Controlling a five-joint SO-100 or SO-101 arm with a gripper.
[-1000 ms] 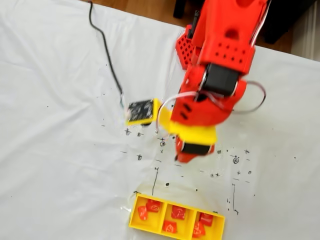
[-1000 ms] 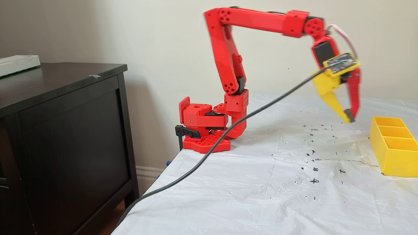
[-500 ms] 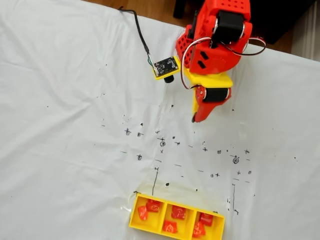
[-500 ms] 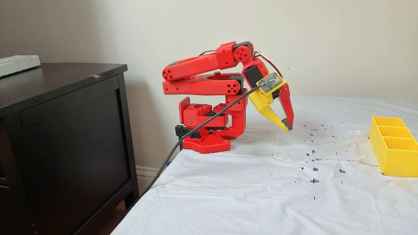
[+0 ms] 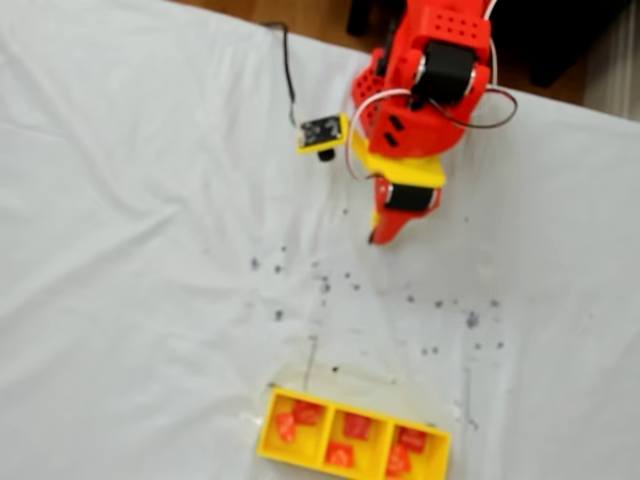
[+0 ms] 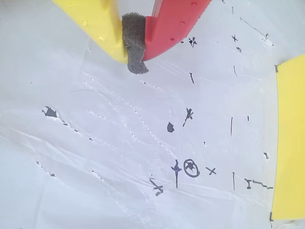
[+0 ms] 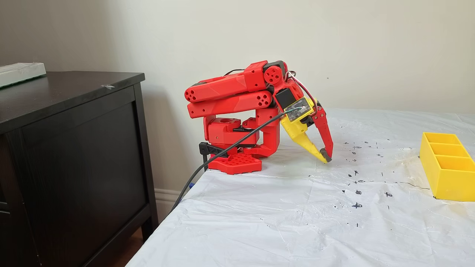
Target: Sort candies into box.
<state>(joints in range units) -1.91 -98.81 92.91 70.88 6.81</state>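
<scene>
My gripper is clenched on nothing, tips pad-to-pad, parked low near my base. The box sits well apart at bottom center of a fixed view, long axis left-right. All candies are inside it; I judge sorting done.

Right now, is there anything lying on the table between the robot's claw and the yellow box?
No objects. In a fixed view, between the gripper and the box there is only the white sheet with small black pen marks.
</scene>
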